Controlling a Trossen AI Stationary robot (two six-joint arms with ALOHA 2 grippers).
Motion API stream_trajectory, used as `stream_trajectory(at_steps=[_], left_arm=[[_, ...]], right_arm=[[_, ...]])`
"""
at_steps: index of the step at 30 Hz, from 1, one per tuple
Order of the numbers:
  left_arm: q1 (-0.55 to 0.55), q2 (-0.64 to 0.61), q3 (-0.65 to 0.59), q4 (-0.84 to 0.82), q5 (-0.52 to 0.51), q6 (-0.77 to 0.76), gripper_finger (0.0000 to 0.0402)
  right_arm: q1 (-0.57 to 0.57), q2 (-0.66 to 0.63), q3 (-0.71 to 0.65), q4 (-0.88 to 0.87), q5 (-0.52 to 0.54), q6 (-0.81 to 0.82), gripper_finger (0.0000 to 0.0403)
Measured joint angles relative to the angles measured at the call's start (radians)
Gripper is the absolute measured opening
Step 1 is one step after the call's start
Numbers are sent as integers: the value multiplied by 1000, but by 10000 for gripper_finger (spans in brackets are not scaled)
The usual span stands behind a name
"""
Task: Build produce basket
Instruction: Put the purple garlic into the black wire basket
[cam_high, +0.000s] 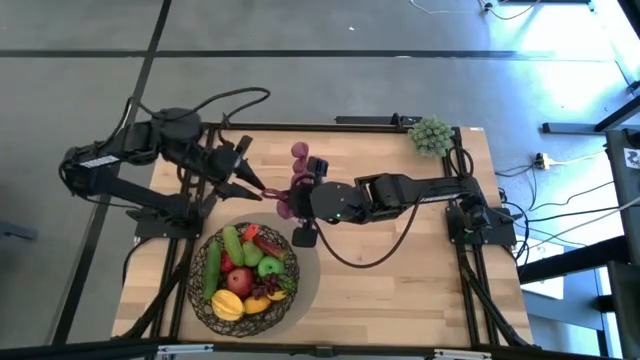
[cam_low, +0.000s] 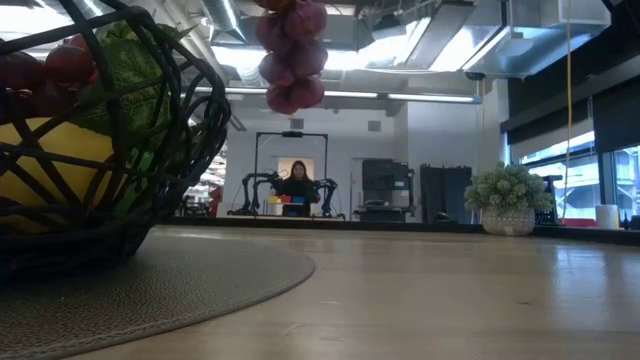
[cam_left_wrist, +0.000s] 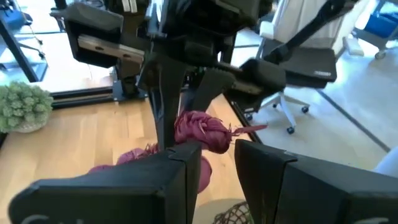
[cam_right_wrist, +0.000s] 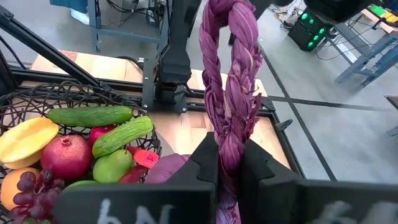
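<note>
The right pincer (cam_right_wrist: 229, 163) gripped a purple braid (cam_right_wrist: 231, 81) of onions; the left pincer (cam_high: 262, 190), slightly parted, was around its other end, not yet gripping. The basket (cam_high: 205, 300) lay below them.

Low view cuts off the basket (cam_low: 120, 140) at left and the hanging purple string of onions (cam_low: 290, 50) at top; distant person (cam_low: 298, 185) too small to tell.

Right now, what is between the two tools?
In the high view, the purple onion braid spans between left tool and right tool; the right tool grips it.
</note>
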Motion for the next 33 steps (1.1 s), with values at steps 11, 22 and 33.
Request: stream_trajectory(at_steps=[11, 22, 33], left_arm=[[-57, -1, 0, 36, -121, -153, 88], [-127, 9, 0, 49, -286, -288, 88], [-194, 55, 0, 47, -406, -246, 34]], right_arm=[[-3, 0, 0, 0, 35, -7, 14], [-3, 0, 0, -3, 37, -7, 14], [-2, 0, 0, 0, 31, -7, 14]])
